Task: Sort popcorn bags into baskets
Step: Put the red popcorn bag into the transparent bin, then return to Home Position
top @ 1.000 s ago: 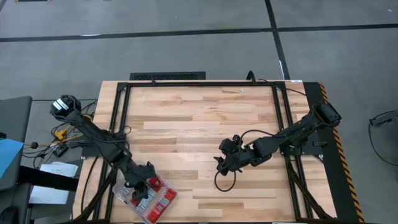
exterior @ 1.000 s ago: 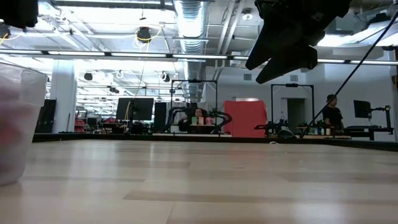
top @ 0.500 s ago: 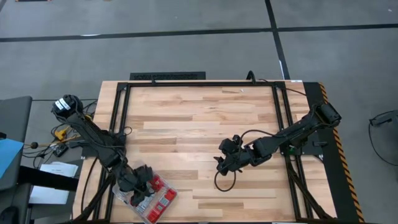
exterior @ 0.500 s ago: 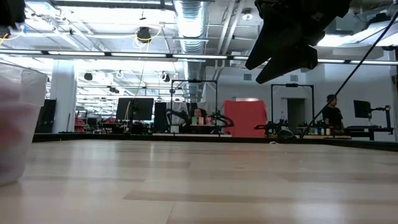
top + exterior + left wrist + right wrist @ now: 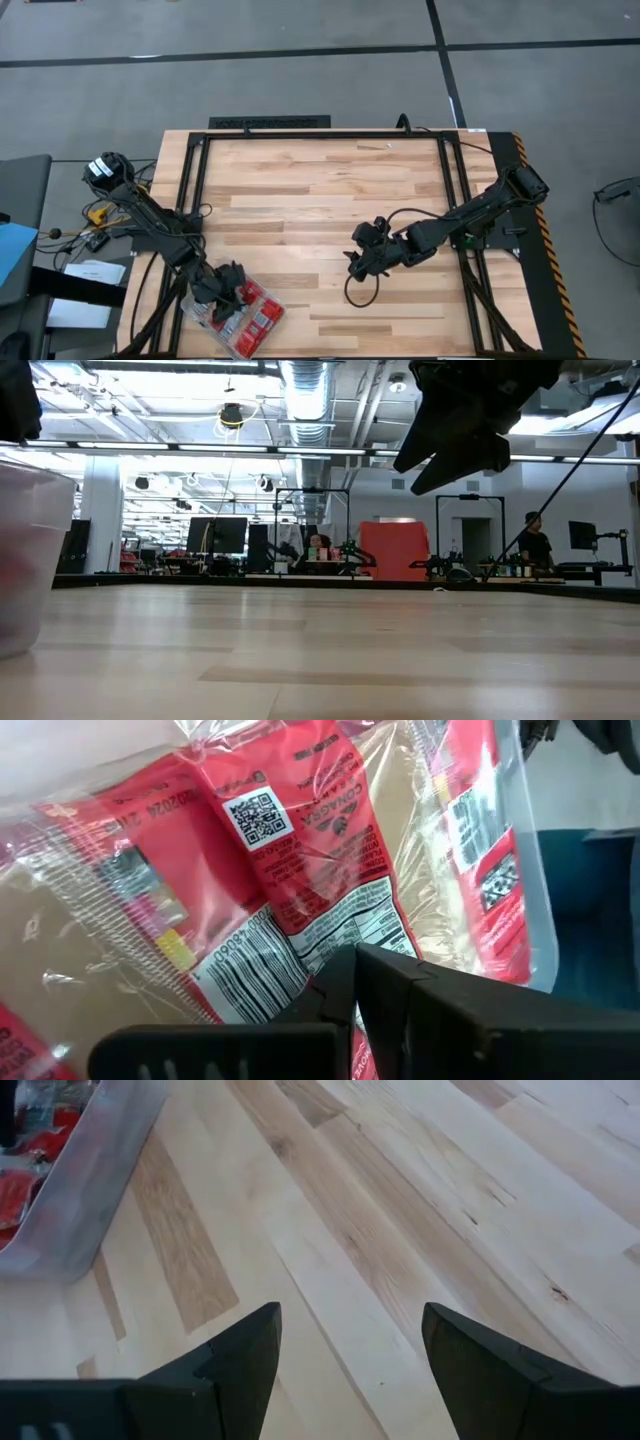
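The basket, a clear plastic tray [image 5: 270, 325], stands at the table's near left corner with several red popcorn bags [image 5: 256, 302] lying flat in it. My left gripper [image 5: 222, 296] is shut and slants down over the tray's left part. In the left wrist view its fingertips [image 5: 345, 982] stand close over one bag [image 5: 300, 870], at that bag's white printed panel. My right gripper [image 5: 358, 262] hangs open above bare wood near the table's middle, and its wrist view shows the open gripper [image 5: 345, 1350] with nothing between the fingers. My left gripper's shut fingertips [image 5: 335, 978] stand right at the barcode end of a bag's white panel [image 5: 300, 945], coming slanting down from the table's left. I cannot tell whether they touch the bag.
The tray's rounded corner [image 5: 80, 1190] lies off to the right gripper's side, with wide bare wood [image 5: 320, 190] between the arms. In the low view the tray's clear wall [image 5: 30, 560] fills the left edge. Black frame rails [image 5: 190, 190] run along the table's sides.
My left gripper has drawn back a little toward the table's left edge and sunk lower over the tray. The bags and the tray lie as before.
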You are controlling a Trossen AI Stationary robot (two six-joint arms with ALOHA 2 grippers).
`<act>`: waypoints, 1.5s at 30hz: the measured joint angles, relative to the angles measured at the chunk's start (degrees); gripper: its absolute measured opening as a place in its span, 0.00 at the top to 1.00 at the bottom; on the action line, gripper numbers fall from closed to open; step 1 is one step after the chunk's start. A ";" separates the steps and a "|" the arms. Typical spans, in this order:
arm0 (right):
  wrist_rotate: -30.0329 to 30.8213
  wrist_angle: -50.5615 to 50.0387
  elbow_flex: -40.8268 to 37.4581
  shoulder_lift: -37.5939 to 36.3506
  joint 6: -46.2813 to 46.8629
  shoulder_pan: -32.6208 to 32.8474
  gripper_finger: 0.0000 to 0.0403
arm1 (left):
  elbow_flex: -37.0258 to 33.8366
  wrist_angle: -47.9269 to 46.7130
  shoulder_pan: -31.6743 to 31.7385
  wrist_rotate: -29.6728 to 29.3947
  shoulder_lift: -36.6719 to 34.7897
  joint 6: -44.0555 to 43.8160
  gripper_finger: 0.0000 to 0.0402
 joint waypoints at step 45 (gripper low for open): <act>-19.01 40.14 -29.62 -45.50 -29.04 -27.24 0.33 | -8.49 4.15 7.73 5.20 -70.60 55.97 1.00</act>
